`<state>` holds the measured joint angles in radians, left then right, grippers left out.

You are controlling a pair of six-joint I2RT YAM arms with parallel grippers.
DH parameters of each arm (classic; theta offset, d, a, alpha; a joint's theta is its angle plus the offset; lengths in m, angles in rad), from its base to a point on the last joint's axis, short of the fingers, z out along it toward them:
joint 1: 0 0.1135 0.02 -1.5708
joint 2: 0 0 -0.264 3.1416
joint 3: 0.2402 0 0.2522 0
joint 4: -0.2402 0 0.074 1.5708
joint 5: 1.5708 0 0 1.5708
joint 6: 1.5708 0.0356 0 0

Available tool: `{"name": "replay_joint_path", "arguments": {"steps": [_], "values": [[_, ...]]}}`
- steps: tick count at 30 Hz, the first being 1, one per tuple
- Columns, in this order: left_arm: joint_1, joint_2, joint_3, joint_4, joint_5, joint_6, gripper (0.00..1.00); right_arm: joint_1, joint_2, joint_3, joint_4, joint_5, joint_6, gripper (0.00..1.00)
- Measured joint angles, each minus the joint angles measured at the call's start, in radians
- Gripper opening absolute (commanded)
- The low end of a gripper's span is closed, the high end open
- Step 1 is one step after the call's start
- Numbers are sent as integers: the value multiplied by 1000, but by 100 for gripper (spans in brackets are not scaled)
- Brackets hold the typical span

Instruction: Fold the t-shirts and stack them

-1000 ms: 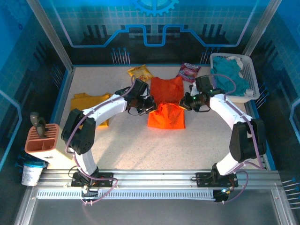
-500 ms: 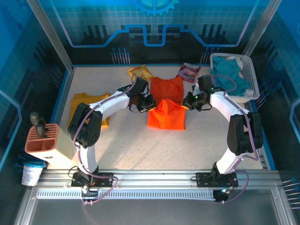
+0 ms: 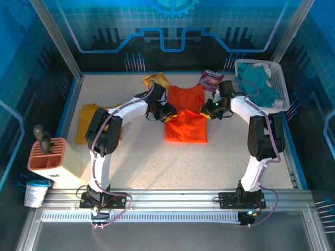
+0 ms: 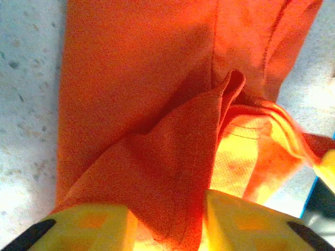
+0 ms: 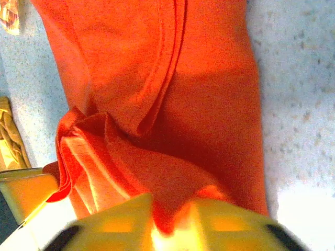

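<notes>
orange t-shirt [image 3: 186, 130] lies long axis near-to-far, being released at both side edges.

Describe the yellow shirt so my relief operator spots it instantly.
Look at the left edge of the table, beyond the terracotta tool holder. The mustard shirt lies there, flat. It is dull cloth, far larger than the shiny yellow snack packet at the back, and yellower than the orange shirt at centre.

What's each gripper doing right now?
The left gripper is opening, letting go of the orange t-shirt.
The right gripper is opening, letting go of the same shirt.
</notes>
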<state>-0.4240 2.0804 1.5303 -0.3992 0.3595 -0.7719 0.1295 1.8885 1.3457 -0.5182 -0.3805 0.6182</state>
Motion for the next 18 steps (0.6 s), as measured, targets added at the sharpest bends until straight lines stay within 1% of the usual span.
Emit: {"name": "replay_joint_path", "arguments": {"steps": [2, 3, 5, 8, 12, 15, 18], "values": [[16, 5, 0, 7, 6, 11, 53, -7, 30, 14, 22, -8, -7, 66], [25, 5, 1, 10, 8, 17, 54, -10, 37, 16, 32, -8, -12, 70], [50, 5, 9, 13, 15, 31, 56, -14, 37, 13, 45, -8, -18, 75], [84, -12, 11, 14, 16, 55, 57, -15, -2, -19, 73, -3, -21, 77], [96, -98, -24, 33, 27, 67, 56, -15, -128, -108, 89, -28, -13, 77], [69, -179, -64, 59, 48, 60, 55, -10, -227, -178, 110, -72, 6, 77], [13, -217, -97, 112, 73, 26, 55, 6, -297, -265, 163, -120, 45, 77]]}}
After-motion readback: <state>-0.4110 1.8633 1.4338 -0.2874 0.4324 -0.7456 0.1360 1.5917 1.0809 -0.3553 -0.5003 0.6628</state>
